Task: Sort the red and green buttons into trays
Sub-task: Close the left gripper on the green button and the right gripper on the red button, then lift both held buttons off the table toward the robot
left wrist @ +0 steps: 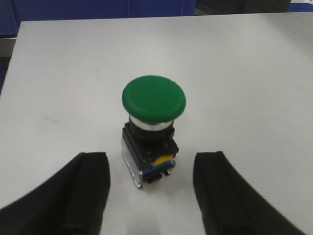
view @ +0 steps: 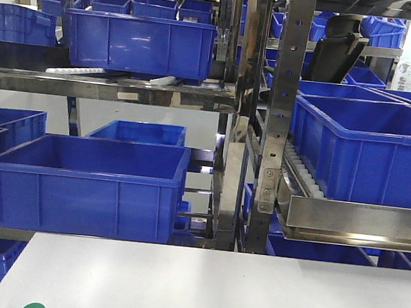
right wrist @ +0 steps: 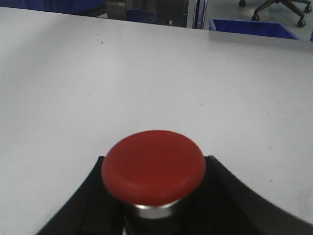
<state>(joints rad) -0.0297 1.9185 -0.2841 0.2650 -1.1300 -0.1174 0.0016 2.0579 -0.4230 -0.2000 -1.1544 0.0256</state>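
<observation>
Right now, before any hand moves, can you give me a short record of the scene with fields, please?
left hand: open, fingers short of the green button, not touching
green button: upright on the white table
right hand: closed on the red button
red button: base hidden by the fingers
trays: not in view
background: blue bins on metal shelves

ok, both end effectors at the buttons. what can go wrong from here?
1. The green button stands upright on a narrow base, turned askew to the open left end effector; closing could twist or tip it.
2. The cap of the red button hides where the right end effector meets its body, so grip can't be confirmed; it may slip.
3. No tray shows in any view; drop target unverified.
</observation>
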